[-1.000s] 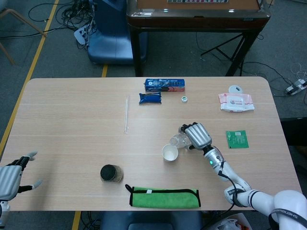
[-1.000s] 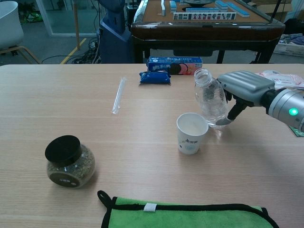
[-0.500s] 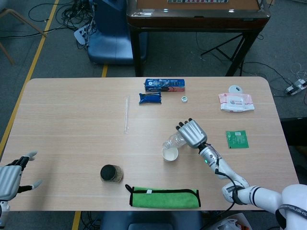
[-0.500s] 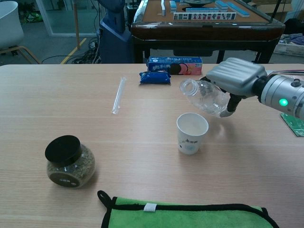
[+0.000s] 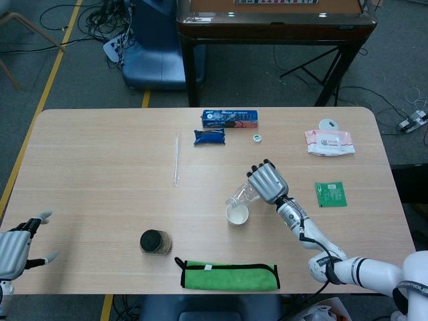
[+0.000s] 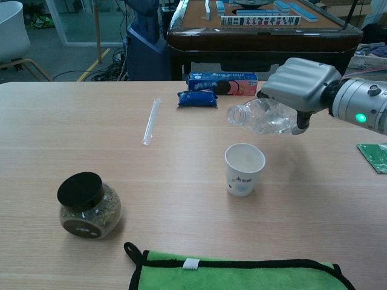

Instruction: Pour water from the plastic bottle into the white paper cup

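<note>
The plastic bottle [image 6: 261, 116] is held tipped nearly on its side above the table [image 6: 181, 181], its open mouth pointing toward the robot's left and hanging just above and slightly behind the rim of the white paper cup [image 6: 244, 169]. It is gripped around its body by the right hand [image 6: 299, 90], whose fingers are wrapped over the bottle's far end; in the head view the same hand [image 5: 269, 182] is seen from the back, covering only the bottle's base end, with the cup [image 5: 237, 214] directly below the neck. The cup is standing upright on the table. Whether water is flowing cannot be told. The left hand [image 5: 15, 249] is seen at the near left edge of the table, fingers spread and nothing in them. A glass jar with a black lid [image 6: 87, 205] is placed well to the left of the cup, and a green cloth [image 6: 236, 272] is laid along the near edge. A clear straw [image 6: 150, 121], two blue snack packs [image 6: 221, 81] and a bottle cap [image 5: 257, 138] are found farther back.
</note>
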`<state>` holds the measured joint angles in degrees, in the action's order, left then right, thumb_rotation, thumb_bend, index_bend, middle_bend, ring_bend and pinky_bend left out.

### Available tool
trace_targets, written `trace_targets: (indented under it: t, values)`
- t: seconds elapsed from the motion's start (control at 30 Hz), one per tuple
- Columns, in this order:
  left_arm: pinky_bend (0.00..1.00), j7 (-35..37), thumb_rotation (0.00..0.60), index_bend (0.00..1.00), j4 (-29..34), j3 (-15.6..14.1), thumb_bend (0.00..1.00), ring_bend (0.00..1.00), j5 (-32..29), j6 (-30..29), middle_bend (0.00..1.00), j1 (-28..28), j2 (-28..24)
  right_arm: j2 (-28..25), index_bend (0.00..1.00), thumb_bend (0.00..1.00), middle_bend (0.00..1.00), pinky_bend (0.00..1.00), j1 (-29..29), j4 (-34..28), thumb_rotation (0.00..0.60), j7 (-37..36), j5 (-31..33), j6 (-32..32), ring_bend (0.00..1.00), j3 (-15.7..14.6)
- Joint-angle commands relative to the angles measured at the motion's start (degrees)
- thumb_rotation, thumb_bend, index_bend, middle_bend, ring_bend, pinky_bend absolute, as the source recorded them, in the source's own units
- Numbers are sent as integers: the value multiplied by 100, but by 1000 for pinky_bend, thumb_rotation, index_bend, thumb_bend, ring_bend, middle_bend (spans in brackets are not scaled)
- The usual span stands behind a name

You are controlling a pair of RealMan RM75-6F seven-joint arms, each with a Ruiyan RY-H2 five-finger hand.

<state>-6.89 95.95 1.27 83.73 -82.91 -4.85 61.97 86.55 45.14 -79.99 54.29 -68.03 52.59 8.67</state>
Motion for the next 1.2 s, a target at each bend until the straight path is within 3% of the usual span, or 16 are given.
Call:
trace_targets:
  t: [0.03,0.6,1.2]
  values:
    - [575,-2,600,209,-2,1,39,419,-1,0,337,0,1,-132,629,150,635,497,51,-144,600,285,168,60,524,-82]
    - [575,-55,600,209,-23,-5,38,419,-25,36,337,-10,25,-623,629,150,635,497,37,-440,600,731,430,245,524,-468]
    - [575,-44,600,209,-25,9,38,419,-47,33,337,-9,28,-560,629,150,635,497,198,-467,600,1334,821,300,524,-707]
